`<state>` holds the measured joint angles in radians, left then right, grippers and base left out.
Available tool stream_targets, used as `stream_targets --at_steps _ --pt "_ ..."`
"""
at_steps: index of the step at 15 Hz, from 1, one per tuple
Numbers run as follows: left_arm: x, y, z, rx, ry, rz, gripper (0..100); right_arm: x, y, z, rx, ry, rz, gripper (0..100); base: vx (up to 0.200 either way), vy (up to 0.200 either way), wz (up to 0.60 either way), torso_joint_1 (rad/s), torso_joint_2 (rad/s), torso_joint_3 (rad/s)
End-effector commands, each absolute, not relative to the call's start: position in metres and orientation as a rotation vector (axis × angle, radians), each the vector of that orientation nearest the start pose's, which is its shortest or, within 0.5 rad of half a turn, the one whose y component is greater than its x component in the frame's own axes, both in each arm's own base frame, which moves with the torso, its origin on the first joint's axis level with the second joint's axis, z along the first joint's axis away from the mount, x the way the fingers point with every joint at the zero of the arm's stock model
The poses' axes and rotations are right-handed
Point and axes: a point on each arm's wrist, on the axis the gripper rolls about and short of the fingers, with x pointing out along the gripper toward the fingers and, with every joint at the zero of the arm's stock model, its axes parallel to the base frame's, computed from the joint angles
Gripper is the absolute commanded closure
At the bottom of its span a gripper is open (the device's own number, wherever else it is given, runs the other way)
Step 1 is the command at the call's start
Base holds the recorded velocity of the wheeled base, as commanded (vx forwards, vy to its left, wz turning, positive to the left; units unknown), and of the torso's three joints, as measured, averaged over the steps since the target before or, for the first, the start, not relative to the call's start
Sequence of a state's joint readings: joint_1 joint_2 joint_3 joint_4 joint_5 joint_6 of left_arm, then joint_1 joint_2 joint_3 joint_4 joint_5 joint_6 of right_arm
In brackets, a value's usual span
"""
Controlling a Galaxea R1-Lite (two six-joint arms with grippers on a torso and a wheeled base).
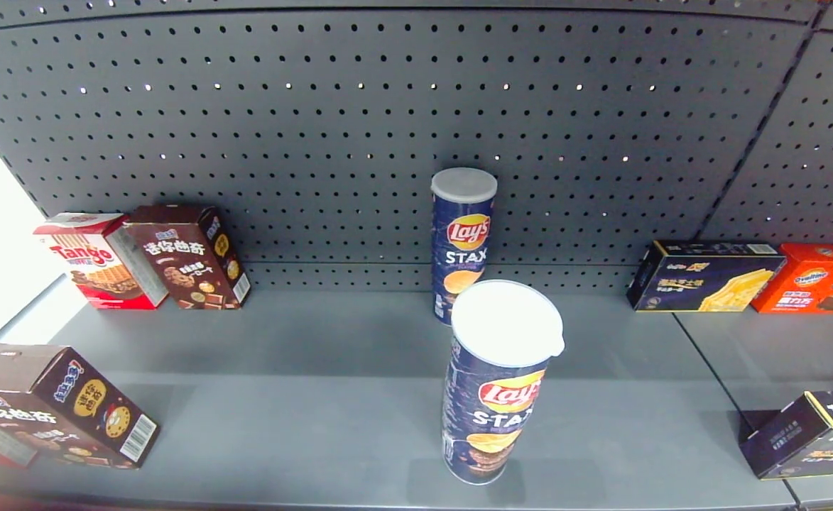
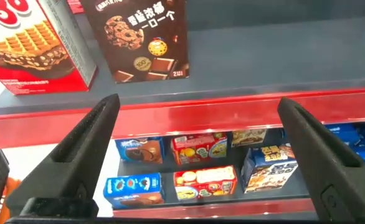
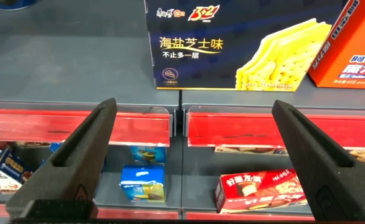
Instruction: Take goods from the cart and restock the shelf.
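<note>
Presently, near can (image 1: 494, 397) and far can (image 1: 462, 241) are standing on shelf (image 1: 281, 397); left gripper (image 2: 198, 104), right gripper (image 3: 194, 107) are gaping wide.

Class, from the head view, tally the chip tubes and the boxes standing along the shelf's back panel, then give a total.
Chip tubes: 2, back tube, front tube
Boxes: 4, red box, brown box, navy box, orange box
Total: 6

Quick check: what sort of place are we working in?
Probably a shop aisle: a pegboard-backed shelf, packaged snacks like the crisp can and wafer box, and a red rail along the shelf edge.
</note>
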<state>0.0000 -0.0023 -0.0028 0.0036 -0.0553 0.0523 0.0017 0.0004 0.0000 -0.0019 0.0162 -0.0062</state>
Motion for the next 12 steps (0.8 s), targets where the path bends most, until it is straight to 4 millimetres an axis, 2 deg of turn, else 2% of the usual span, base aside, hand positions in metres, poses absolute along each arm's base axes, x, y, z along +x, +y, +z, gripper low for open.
stream_targets --at_steps 1,3,4,5,6,7,10,12 --pt "-0.023 -0.001 0.076 0.051 -0.001 -0.054 0 -0.023 0.000 0.076 -0.008 -0.002 0.021 0 0.000 0.000 0.00 0.000 0.00 0.000" --pt "-0.023 -0.001 0.076 0.052 -0.001 -0.055 0 -0.023 0.000 0.076 -0.006 -0.003 0.003 0 0.000 0.000 0.00 0.000 0.00 0.000" --pt "-0.023 -0.001 0.076 0.048 -0.001 -0.052 0 -0.026 -0.001 0.092 -0.017 -0.046 -0.043 0 0.000 0.000 0.00 0.000 0.00 0.000" --pt "-0.023 -0.001 0.076 0.044 -0.001 -0.052 0 -0.019 -0.001 0.156 -0.015 -0.044 -0.025 0 0.000 0.000 0.00 0.000 0.00 0.000" --pt "-0.023 -0.001 0.076 0.048 -0.001 -0.052 0 0.008 0.000 0.194 -0.017 0.044 0.045 0 0.000 0.000 0.00 0.000 0.00 0.000" --pt "-0.023 -0.001 0.076 0.048 -0.001 -0.052 0 0.009 0.002 0.214 -0.024 -0.016 0.156 0 0.000 0.000 0.00 0.000 0.00 0.000" --pt "-0.023 -0.001 0.076 0.043 -0.001 -0.052 0 0.039 0.011 0.243 -0.026 0.010 0.331 0 0.000 0.000 0.00 0.000 0.00 0.000" --pt "-0.023 -0.001 0.076 0.043 -0.001 -0.052 0 0.050 0.017 0.240 -0.056 0.052 0.428 0 0.000 0.000 0.00 0.000 0.00 0.000"
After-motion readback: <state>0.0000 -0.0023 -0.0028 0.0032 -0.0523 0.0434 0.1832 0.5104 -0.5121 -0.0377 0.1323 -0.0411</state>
